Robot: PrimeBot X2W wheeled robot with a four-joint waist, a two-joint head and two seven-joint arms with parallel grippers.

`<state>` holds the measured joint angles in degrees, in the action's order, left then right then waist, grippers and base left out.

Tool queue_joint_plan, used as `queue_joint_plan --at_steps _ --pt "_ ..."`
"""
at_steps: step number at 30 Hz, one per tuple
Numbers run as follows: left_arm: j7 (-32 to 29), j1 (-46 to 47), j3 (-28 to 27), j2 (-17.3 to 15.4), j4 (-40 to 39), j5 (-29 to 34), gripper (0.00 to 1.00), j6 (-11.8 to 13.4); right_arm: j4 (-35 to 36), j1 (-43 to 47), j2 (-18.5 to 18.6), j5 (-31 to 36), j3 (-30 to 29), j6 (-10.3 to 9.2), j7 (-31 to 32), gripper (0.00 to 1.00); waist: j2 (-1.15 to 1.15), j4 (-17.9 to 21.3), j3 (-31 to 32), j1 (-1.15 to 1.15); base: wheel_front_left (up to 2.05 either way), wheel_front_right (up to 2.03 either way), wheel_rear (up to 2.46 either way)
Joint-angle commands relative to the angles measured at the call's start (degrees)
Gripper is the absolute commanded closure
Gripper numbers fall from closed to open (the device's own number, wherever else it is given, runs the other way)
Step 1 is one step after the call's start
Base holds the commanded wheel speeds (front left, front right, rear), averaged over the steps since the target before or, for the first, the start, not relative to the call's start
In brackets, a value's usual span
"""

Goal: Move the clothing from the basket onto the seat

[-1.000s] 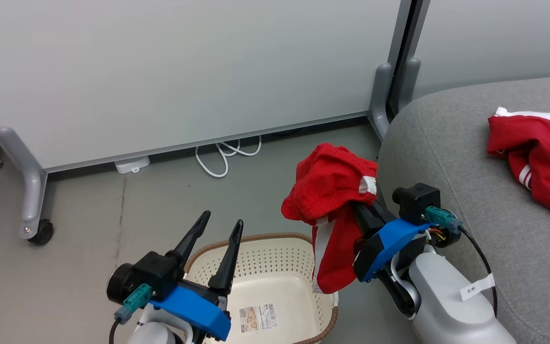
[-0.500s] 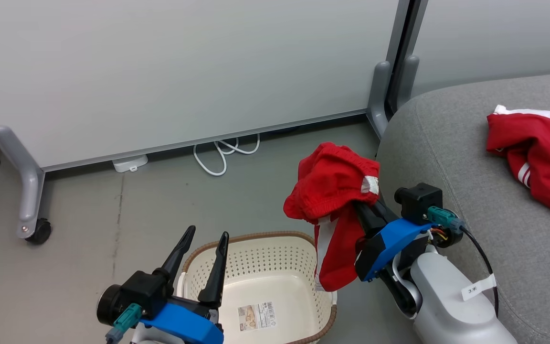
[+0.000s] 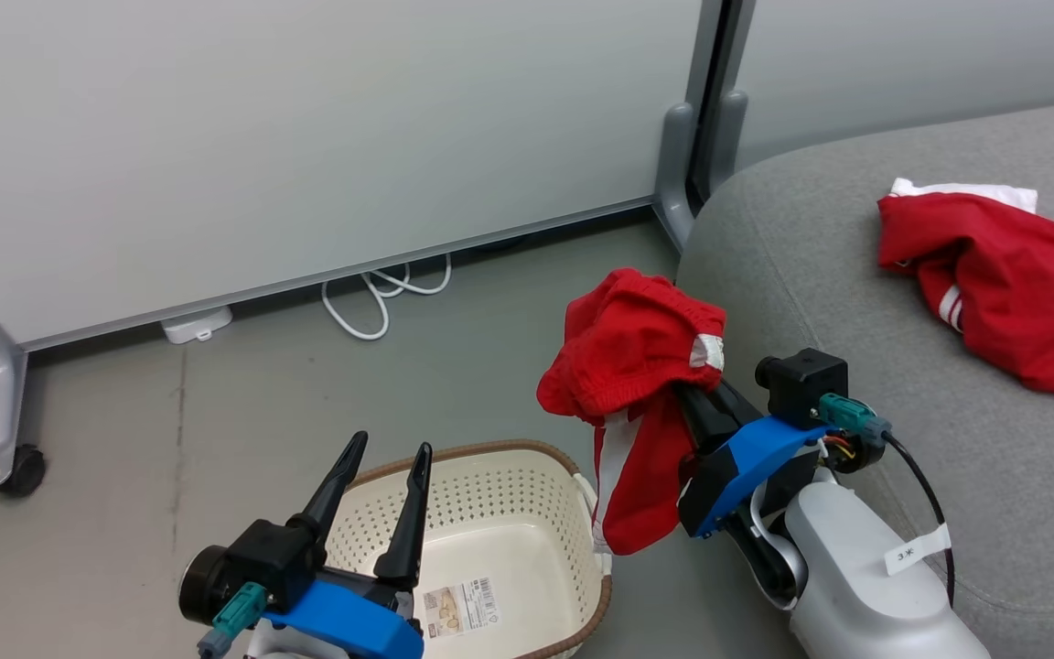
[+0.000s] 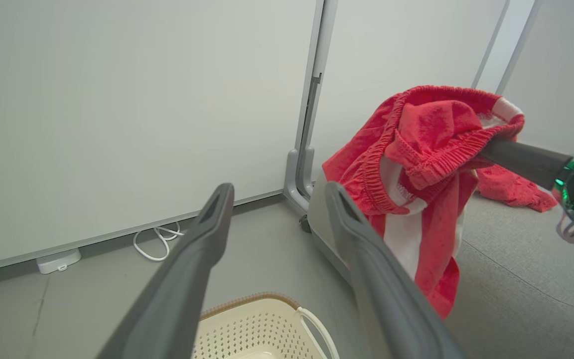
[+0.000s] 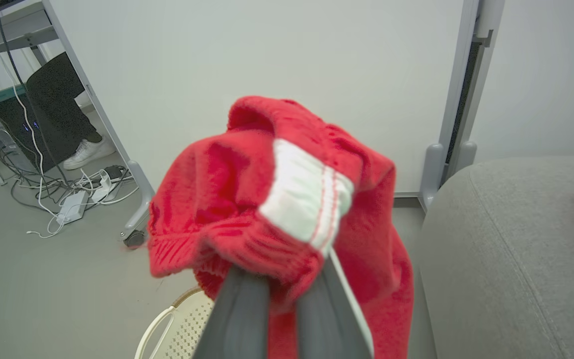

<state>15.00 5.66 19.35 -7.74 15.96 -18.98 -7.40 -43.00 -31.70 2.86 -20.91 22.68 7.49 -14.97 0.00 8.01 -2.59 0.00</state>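
My right gripper [image 3: 678,392] is shut on a red garment with a white stripe [image 3: 629,348], and its tips are buried in the cloth. The garment hangs in the air between the basket and the seat's left edge. It droops over the two closed fingers [image 5: 239,311] as red cloth with white trim [image 5: 277,209]. The cream perforated basket [image 3: 501,448] stands on the floor with a label sticker inside. My left gripper [image 3: 390,446] is open and holds nothing above the basket's left rim. Another red and white garment [image 3: 994,275] lies on the grey seat [image 3: 811,275].
White partition panels on grey legs with a caster [image 3: 13,469] stand behind. A white cable [image 3: 371,307] and an adapter [image 3: 198,322] lie on the floor by them. A person's dark trouser leg and white shoe [image 5: 85,152] stand near a desk with cables.
The head camera has swung right, shifting the whole picture left. My left gripper has dropped lower and back, still open. The right gripper keeps the red garment, now closer to the seat's edge.
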Motion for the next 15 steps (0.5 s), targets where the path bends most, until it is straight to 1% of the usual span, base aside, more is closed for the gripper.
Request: queue_joint_plan --at_steps 1,15 --pt "0.27 -0.06 0.08 -0.27 -0.3 0.32 0.0 -0.13 0.34 0.01 0.04 -0.46 -0.09 0.01 -0.33 1.0 0.0 1.64 -0.28 0.0 0.0 0.0 0.0" --pt "0.27 1.75 1.15 -0.91 -0.58 -0.01 0.0 -0.13 0.99 0.3 0.03 -0.58 -0.93 0.01 -0.33 1.0 0.0 14.67 -1.85 0.0 0.0 0.0 0.0"
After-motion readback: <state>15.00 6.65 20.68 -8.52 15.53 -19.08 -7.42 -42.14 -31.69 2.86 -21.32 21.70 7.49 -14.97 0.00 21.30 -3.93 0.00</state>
